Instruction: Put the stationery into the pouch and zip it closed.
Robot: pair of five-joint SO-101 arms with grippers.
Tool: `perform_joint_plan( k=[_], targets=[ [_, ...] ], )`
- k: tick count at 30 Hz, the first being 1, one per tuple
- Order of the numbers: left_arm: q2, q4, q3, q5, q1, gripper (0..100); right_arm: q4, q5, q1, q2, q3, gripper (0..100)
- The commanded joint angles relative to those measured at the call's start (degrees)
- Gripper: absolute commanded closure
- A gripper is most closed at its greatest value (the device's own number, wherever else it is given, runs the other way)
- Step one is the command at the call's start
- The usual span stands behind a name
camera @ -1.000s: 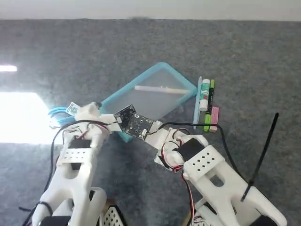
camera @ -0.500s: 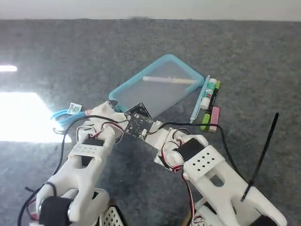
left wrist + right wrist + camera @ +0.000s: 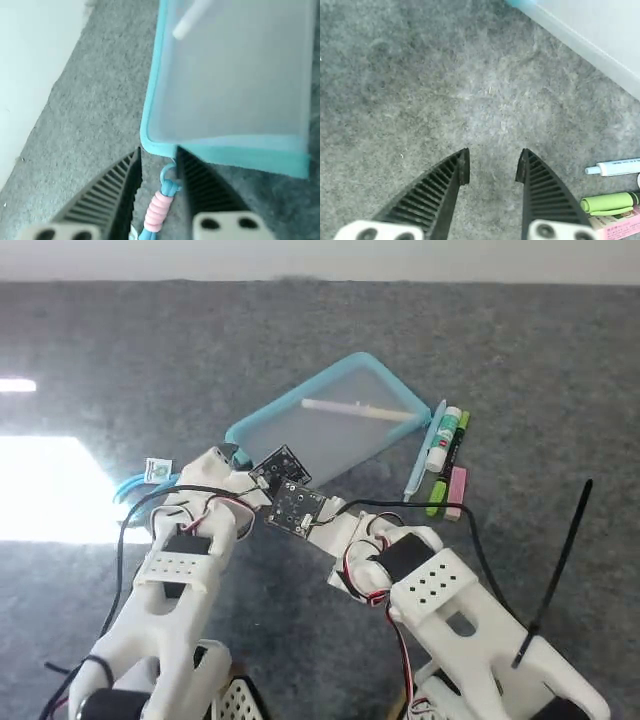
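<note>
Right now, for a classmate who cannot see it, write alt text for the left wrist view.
The left gripper, open, straddles the pink-beaded zip pull at a corner of the translucent, blue-edged pouch. A white pen-like stick lies inside.

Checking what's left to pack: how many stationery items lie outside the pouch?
4, clustered beside the pouch: a light blue pen, a white glue stick, a green-and-black marker and a pink eraser. They overlap, so another may be hidden.
</note>
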Motion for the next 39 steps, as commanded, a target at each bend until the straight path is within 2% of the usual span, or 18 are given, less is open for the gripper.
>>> perform_joint_plan(
  k=[1,5,7,11,13,16,19,23,31,39],
  targets=[
    [-2.64,0.62,-2.51,0.70,-0.79,81,0.48,0.18,-0.04,-0.66,-3.34,82.6],
    [-2.81,3.25,-1.45,-6.51,-5.71,79,0.48,-0.62,-0.04,-0.66,-3.34,82.6],
    [-2.73,3.69,0.31,-10.20,-6.07,75,0.40,-0.62,-0.04,-0.66,-3.34,82.6],
    [-2.73,1.49,2.86,-11.78,-5.10,74,0.92,-1.05,1.89,-0.66,-3.78,82.6],
    [-2.73,-0.35,2.77,-11.69,-5.36,74,0.92,-5.36,7.60,-1.80,-5.19,82.6],
    [-2.73,-0.97,2.33,-11.69,-5.27,74,2.95,-14.86,21.23,-7.25,-9.14,82.7],
    [-2.64,-0.70,0.75,-11.69,-5.19,74,4.35,-14.86,27.82,-13.58,-9.32,82.7],
    [-2.55,-0.70,0.31,-11.96,-4.22,74,5.23,-14.77,25.98,-18.33,-7.47,82.7],
    [-2.55,-0.70,-2.59,-11.69,-2.46,74,-1.10,-15.91,24.31,-18.51,-1.93,82.7],
    [-0.09,-0.70,-3.74,-12.04,0.70,74,-1.27,-16.79,21.41,-18.59,-1.23,82.7]
  ],
)
